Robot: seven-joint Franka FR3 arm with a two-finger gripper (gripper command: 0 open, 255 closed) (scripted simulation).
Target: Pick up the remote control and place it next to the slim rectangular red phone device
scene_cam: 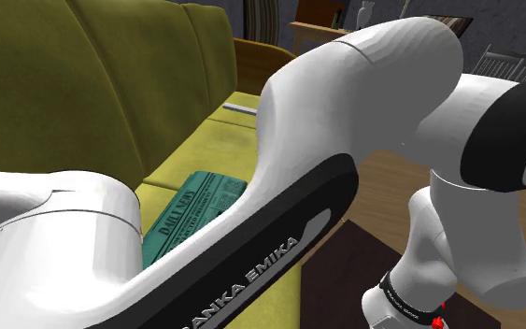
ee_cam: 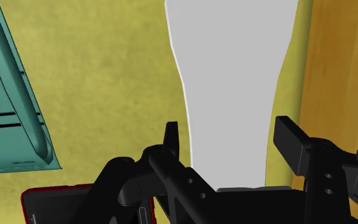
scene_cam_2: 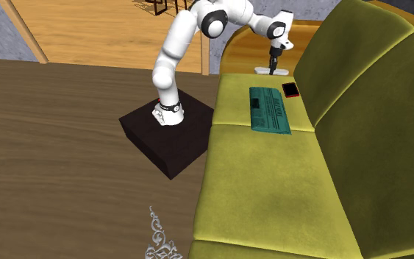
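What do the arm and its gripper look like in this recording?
A white arm of rounded, glossy links with dark joint bands. One dark strip carries white lettering ending in ANKA EMIKA. The gripper is all black and blocky, with small round holes.

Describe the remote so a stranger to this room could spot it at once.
Find the olive-green sofa, then its seat end by the curved wooden armrest. Past the teal folded newspaper and the red-edged black phone lies a flat, plain pale-grey remote, the only colourless, unmarked slab there.
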